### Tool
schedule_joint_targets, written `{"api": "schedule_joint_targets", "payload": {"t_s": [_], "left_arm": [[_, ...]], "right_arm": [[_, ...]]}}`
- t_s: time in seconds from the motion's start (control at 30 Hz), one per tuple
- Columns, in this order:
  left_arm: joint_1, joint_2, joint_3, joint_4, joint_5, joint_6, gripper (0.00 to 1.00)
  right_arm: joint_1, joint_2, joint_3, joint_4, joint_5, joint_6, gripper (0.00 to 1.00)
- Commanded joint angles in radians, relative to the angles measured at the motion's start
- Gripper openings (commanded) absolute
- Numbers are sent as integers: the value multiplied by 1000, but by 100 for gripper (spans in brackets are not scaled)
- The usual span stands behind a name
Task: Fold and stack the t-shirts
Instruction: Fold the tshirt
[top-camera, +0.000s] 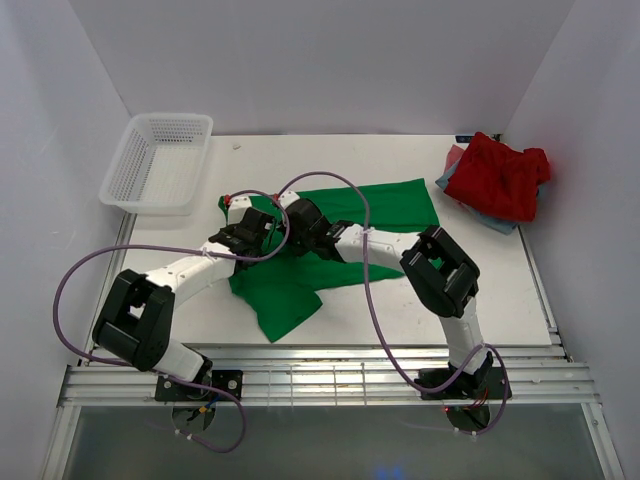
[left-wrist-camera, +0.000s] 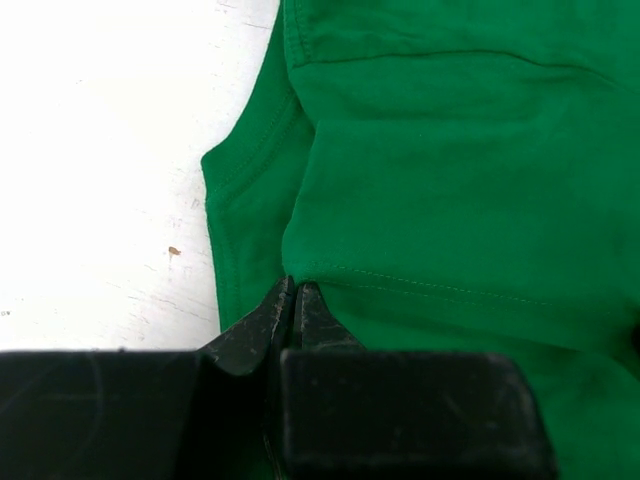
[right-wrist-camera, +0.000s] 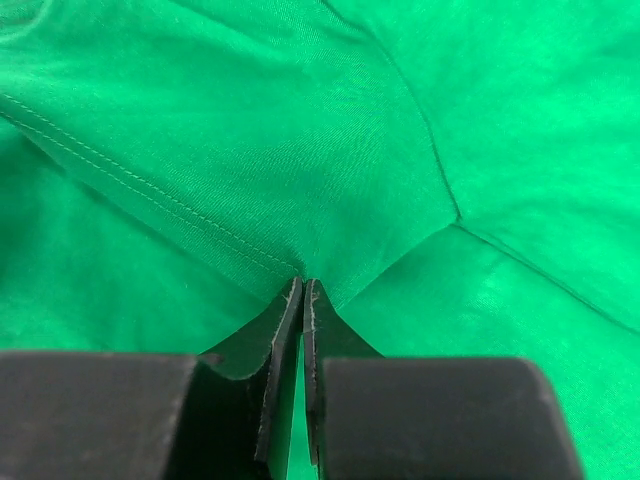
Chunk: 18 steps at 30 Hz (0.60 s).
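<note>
Top view, left to right.

- White plastic mesh basket (top-camera: 160, 160): at 10 o'clock on the white counter (top-camera: 400, 300), apart from the cloth.
- Left arm (top-camera: 180, 270): reaches toward 1 o'clock. The left jaws are pressed together and pinch a hemmed edge of the bright green cloth t-shirt (top-camera: 340, 230), right where it borders bare counter.
- Green t-shirt: spread mid-counter. Its long axis runs roughly from 7 o'clock to 2 o'clock. The bulk lies toward 4 o'clock from both grips.
- Right arm (top-camera: 380, 245): reaches toward 10 o'clock. The right jaws are shut tight, and creases fan out from the pinch in the green cloth.
- Red cloth t-shirt (top-camera: 500, 175): bunched at 2 o'clock on a blue-grey cloth (top-camera: 450, 185), untouched.

Judgement: both grips sit side by side at the shirt's 10 o'clock end, so neither arm is clearly nearer. Both grippers probably open soon, about where they are now.
</note>
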<state>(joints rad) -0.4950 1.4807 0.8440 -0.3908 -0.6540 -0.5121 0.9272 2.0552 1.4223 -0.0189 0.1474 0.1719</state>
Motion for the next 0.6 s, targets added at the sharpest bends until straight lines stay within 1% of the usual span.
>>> {"api": "schedule_joint_targets", "payload": {"t_s": [0.0,0.37,0.4,0.47,0.5,0.53,0.57], "left_arm": [[1,-51,-20,-22,20,-20,2],[-1,-2,-28,-88,128,-51,2],[1,1,-29,-89,142,-51,9],[1,6,-25,-97,189,-49,15],[0,4,-25,-103,209,-49,22],[-1,0,-22,-106,229,-51,30],[-1,-17,-22,-111,252,-52,41]], "right_arm": [[16,-70,0,-35,15,-23,8],[32,-21,7,-102,-19,-23,8],[35,-17,10,-104,-14,-23,8],[35,-15,15,-115,-9,-25,8],[36,-13,17,-119,-6,-25,11],[36,-17,18,-122,3,-25,14],[36,-20,23,-125,9,-25,20]]}}
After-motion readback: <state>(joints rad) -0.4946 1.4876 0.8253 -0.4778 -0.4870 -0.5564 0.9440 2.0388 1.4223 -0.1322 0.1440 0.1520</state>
